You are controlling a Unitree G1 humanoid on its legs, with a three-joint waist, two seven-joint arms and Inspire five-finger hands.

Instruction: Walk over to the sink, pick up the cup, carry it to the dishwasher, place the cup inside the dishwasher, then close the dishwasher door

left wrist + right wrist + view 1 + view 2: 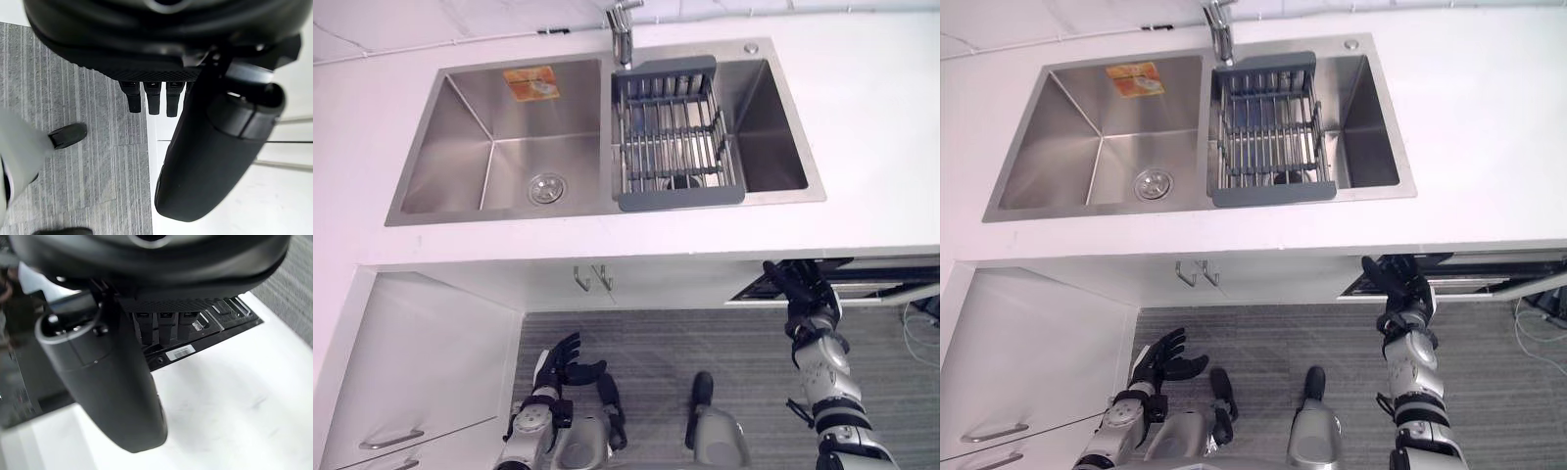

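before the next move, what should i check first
1. Right hand on the dishwasher door: ok, its straight fingers lie at the door's top edge.
2. Dishwasher door shut: not ok, a dark gap is open under the counter.
3. Cup inside the dishwasher: cannot tell, the inside is hidden from the head views.
4. Hands free of the cup: ok, neither hand holds anything.
5. Left hand out of the way: ok, it is open and low over the floor, apart from the door.
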